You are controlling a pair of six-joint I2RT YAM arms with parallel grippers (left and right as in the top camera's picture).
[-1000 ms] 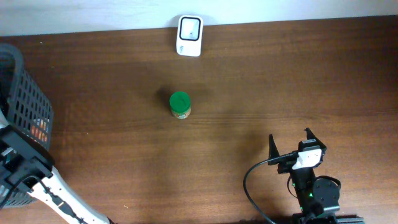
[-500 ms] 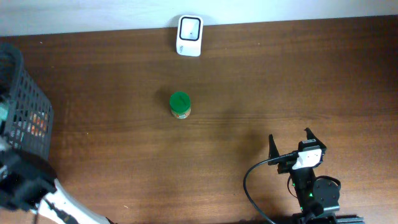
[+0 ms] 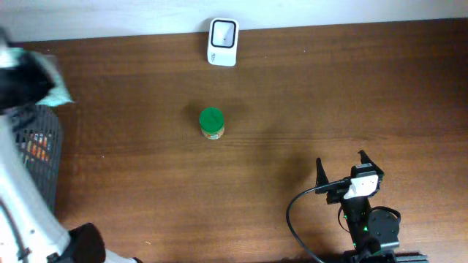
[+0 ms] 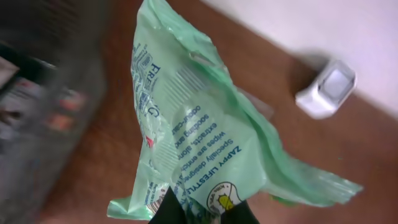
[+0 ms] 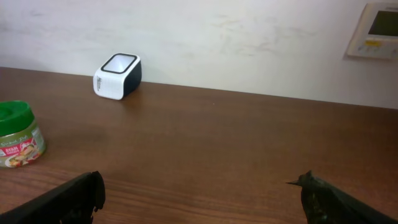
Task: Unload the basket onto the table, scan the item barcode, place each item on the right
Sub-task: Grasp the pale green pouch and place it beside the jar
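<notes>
A pale green plastic packet [image 4: 205, 137] with blue print hangs crumpled in the left wrist view, and my left gripper [image 4: 202, 213] is shut on its lower edge. From overhead the packet [image 3: 57, 86] shows as a blurred green corner at the far left, above the basket [image 3: 36, 157]. The white scanner [image 3: 222, 42] stands at the table's back edge and also shows as the scanner [image 4: 326, 92] beyond the packet. My right gripper [image 3: 342, 168] rests open near the front right, its jaws [image 5: 199, 193] wide apart over bare wood.
A jar with a green lid [image 3: 211, 123] stands mid-table, in front of the scanner, and shows as the jar [image 5: 18, 134] at the left of the right wrist view. The black mesh basket holds other goods. A cable [image 3: 300, 212] loops by the right arm's base.
My left arm has risen from the basket and swung toward the back of the table, carrying the green packet up with it. The right arm has not moved.
</notes>
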